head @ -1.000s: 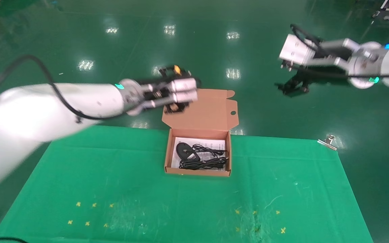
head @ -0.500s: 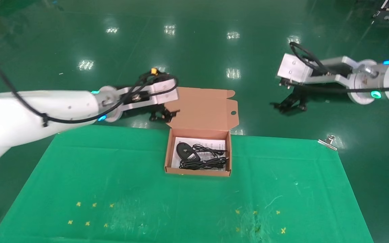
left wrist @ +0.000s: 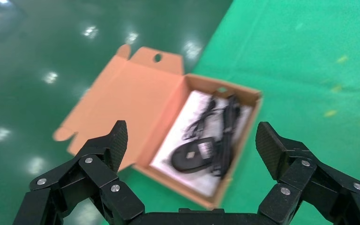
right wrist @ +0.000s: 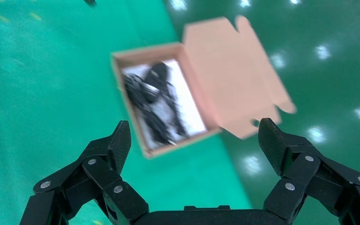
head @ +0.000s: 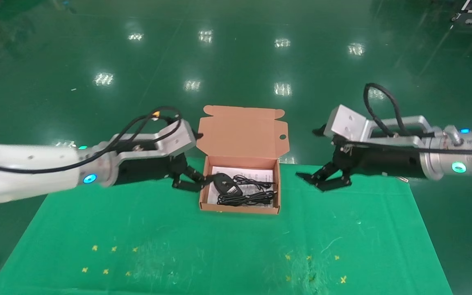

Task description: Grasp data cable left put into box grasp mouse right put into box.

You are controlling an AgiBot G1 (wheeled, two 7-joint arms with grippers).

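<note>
Left end effector (head: 193,180): being held wide open, empty, just left of the box (head: 240,209), nearer.
Right end effector (head: 322,180): being held open, empty, right.
Mouse (head: 224,182), data cable (head: 246,198): lying inside, cable running left-right.

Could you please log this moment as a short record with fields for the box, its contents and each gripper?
box: open on the green cloth, flap lid raised at the far side
mouse: inside the box, on the white leaflet
data cable: inside the box, beside the mouse
left gripper: open, empty, well above the table, near the box's left side
right gripper: open, empty, right of the box, apart from it
</note>
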